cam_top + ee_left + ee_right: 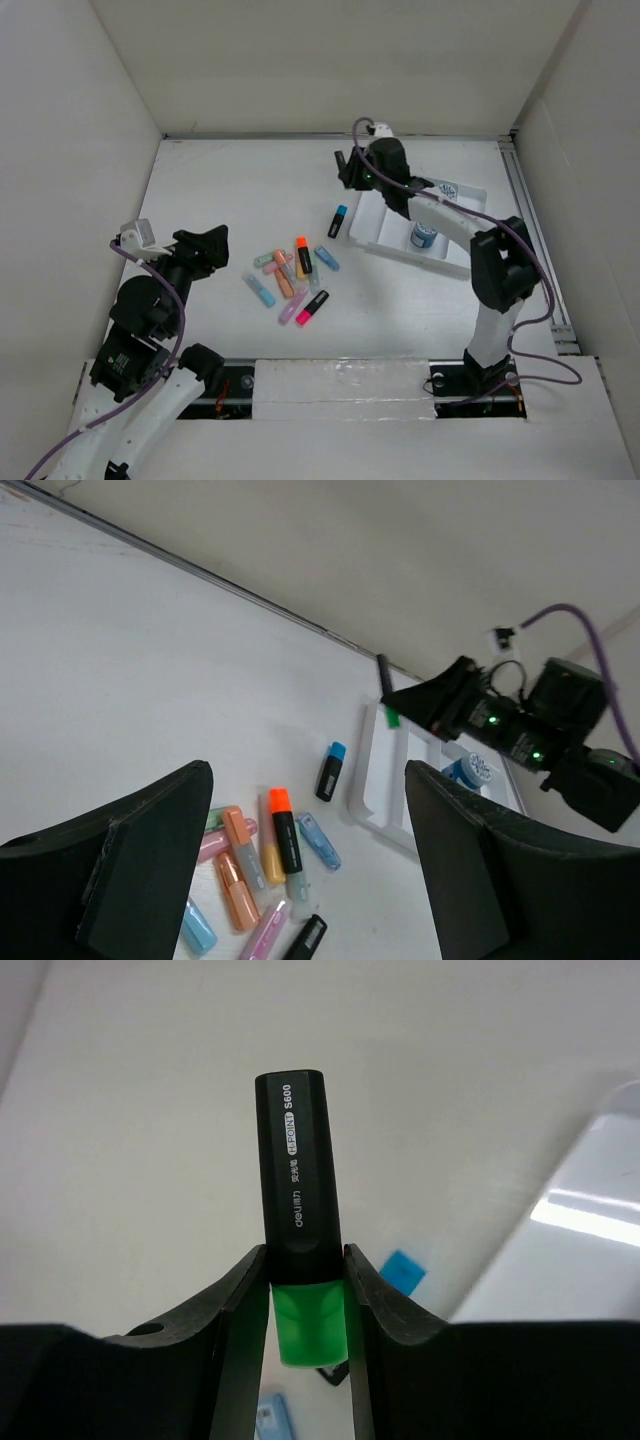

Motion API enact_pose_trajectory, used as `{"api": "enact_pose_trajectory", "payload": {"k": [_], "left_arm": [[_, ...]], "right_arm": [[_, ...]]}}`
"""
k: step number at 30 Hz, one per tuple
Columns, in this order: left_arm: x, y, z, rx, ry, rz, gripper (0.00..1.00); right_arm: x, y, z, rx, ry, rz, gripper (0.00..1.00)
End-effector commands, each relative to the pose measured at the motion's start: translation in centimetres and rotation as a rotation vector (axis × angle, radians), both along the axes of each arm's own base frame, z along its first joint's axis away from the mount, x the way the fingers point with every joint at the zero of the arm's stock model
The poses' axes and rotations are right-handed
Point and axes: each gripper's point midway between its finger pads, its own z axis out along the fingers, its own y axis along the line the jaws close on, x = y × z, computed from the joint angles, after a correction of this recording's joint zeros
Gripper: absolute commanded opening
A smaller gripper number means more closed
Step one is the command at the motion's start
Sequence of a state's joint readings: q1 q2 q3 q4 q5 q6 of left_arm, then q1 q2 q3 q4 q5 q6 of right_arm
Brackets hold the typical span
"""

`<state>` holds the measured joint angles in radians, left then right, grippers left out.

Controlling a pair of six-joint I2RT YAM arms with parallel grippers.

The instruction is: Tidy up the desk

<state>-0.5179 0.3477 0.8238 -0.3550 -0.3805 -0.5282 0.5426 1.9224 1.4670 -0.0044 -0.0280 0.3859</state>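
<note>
Trouble nearest the bases first: the left gripper (216, 248) hangs wide open with nothing in it, just left of the highlighter pile (292, 275) in the middle of the white desk (220, 180) that spreads under both arms. Those pens lie crossed and touching, so I'd guess grabbing one scatters its neighbours. Farther right, a blue-capped marker (338, 221) lies just beside the white tray (385, 247). The right gripper (305, 1257) is clamped on a black highlighter (292, 1160) above the tray's left corner, pinched right by its green end, so it could pivot, slip, or land outside the rim. The barrel reads "deli", "H-POINT", "S600", plus Chinese characters I can't make out.
</note>
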Motion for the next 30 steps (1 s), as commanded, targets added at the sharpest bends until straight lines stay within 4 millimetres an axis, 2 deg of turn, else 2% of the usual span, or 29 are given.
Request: {"api": "enact_pose_trajectory", "payload": {"k": [1,2,3,4,5,9,10,11,14,17,18,19,24,26,27,28,30], "left_arm": [[0.0,-0.2,0.8,-0.007,-0.044,-0.014,0.74],[-0.1,-0.3,0.8,-0.009,-0.044,-0.017,0.74],[-0.1,-0.2,0.8,-0.009,-0.046,-0.017,0.73],[-0.1,-0.3,0.8,-0.008,-0.046,-0.017,0.74],[-0.1,-0.3,0.8,-0.008,-0.046,-0.021,0.74],[0.0,-0.4,0.9,-0.008,-0.046,-0.022,0.74],[0.0,-0.3,0.9,-0.008,-0.046,-0.021,0.73],[0.0,-0.4,0.8,-0.006,-0.043,-0.022,0.74],[0.1,-0.5,0.7,-0.003,-0.041,-0.025,0.73],[0.1,-0.5,0.6,-0.002,-0.038,-0.027,0.73],[0.1,-0.5,0.7,-0.002,-0.039,-0.025,0.73],[0.1,-0.5,0.7,-0.002,-0.038,-0.025,0.73],[0.1,-0.5,0.7,-0.001,-0.040,-0.025,0.73],[0.1,-0.5,0.7,-0.001,-0.040,-0.027,0.73],[0.1,-0.5,0.7,-0.001,-0.040,-0.027,0.73],[0.1,-0.5,0.7,-0.001,-0.040,-0.027,0.73],[0.1,-0.5,0.7,-0.002,-0.042,-0.027,0.73]], "right_arm": [[1.2,-2.6,4.0,0.170,-0.081,-0.093,0.12],[1.7,-4.4,3.7,0.167,-0.079,-0.129,0.12],[1.4,-5.6,2.2,0.153,-0.055,-0.149,0.12],[1.6,-6.4,2.5,0.165,-0.070,-0.169,0.12],[1.9,-7.7,2.0,0.178,-0.056,-0.200,0.12],[1.9,-9.3,-0.6,0.175,-0.008,-0.263,0.14],[2.1,-10.4,-1.5,0.156,0.001,-0.306,0.14],[2.0,-10.4,-2.3,0.160,0.020,-0.315,0.14],[2.1,-11.4,-3.6,0.182,0.037,-0.350,0.15],[2.4,-11.4,-4.1,0.194,0.046,-0.373,0.19],[2.5,-11.4,-4.5,0.197,0.051,-0.374,0.22],[2.9,-11.8,-4.5,0.202,0.048,-0.389,0.29],[3.7,-12.9,-4.5,0.215,0.045,-0.455,0.43],[3.7,-13.0,-3.8,0.222,0.031,-0.463,0.59],[3.8,-13.0,-3.7,0.223,0.030,-0.463,0.59],[3.8,-13.0,-3.1,0.230,0.020,-0.462,0.70],[3.6,-12.6,-2.3,0.231,0.003,-0.447,0.73]]}}
